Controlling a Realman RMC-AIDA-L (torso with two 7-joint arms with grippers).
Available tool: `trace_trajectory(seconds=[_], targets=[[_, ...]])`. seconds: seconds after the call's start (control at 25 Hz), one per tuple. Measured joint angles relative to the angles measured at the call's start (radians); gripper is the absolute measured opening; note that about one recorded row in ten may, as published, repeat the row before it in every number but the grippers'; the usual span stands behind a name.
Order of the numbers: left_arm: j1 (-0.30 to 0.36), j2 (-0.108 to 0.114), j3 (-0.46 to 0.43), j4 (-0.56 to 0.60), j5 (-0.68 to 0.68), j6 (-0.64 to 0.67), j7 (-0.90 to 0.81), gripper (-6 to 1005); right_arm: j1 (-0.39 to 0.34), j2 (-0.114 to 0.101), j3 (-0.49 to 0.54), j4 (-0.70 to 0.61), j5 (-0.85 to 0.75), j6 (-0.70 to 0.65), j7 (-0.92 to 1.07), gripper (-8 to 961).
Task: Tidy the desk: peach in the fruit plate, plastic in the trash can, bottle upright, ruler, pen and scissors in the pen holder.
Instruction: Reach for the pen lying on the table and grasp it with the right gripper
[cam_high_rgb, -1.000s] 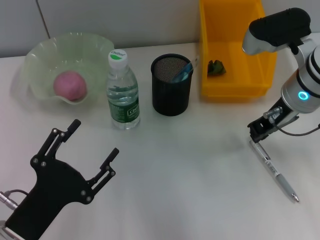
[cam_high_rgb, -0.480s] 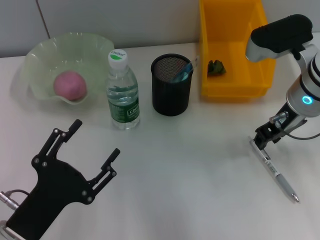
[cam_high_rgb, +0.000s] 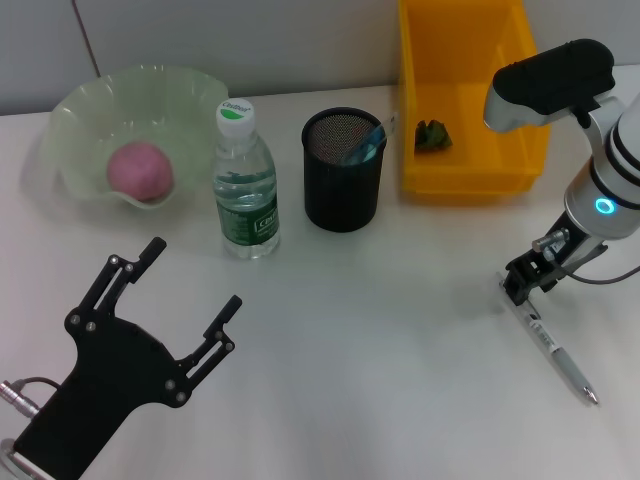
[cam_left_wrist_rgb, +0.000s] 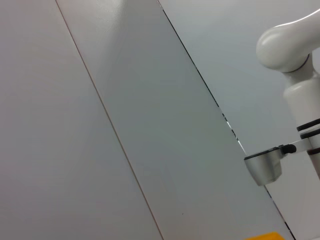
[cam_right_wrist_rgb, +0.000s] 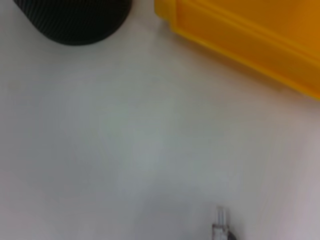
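Hovering low over the far end of the pen (cam_high_rgb: 550, 343) lying on the desk's (cam_high_rgb: 380, 340) right side, the right gripper (cam_high_rgb: 524, 281) is seemingly not yet clamping it, while the left gripper (cam_high_rgb: 185, 283) is idling spread apart near-left.

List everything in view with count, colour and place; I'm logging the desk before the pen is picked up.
fruit plate: 1, pale green, far left.
peach: 1, pink, in the plate.
bottle: 1, clear, white cap with a green logo, upright beside the plate.
pen holder: 1, black mesh, centre, blue item inside.
trash can: 1, yellow, far right, dark green scrap inside.
pen: 1, silver, lying near right.
left gripper: black, open, near left.
right gripper: black, at the pen's far end.
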Motion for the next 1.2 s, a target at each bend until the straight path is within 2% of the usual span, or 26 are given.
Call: trace_trajectory(seconds=[1.2], targets=[[-0.003, 0.0, 0.012, 0.0, 0.0, 0.0, 0.0, 783, 0.037, 0.0, -0.001, 0.105, 0.006, 0.051, -0.002, 298]])
